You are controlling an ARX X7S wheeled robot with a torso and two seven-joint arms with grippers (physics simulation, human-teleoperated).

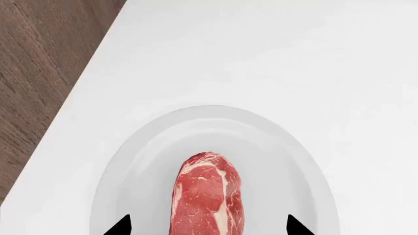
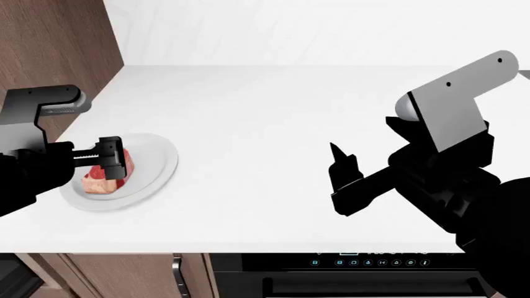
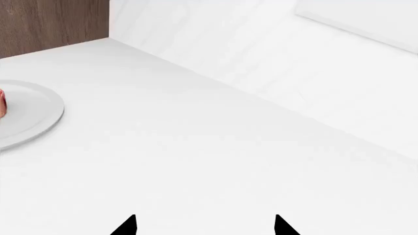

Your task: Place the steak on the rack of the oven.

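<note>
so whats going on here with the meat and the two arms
The left gripper is at the steak, which lies on a white plate on the counter. Its jaws are open, one on each side of the meat, not yet closed. The right gripper hangs open over bare counter, holding nothing.

Steak near end cut off by frame edge; left end effector hides part.

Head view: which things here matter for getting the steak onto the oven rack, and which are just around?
In the job:
steak
left tool, open astride the steak

Just around:
white plate under the steak
counter
right tool, open over bare counter
</note>
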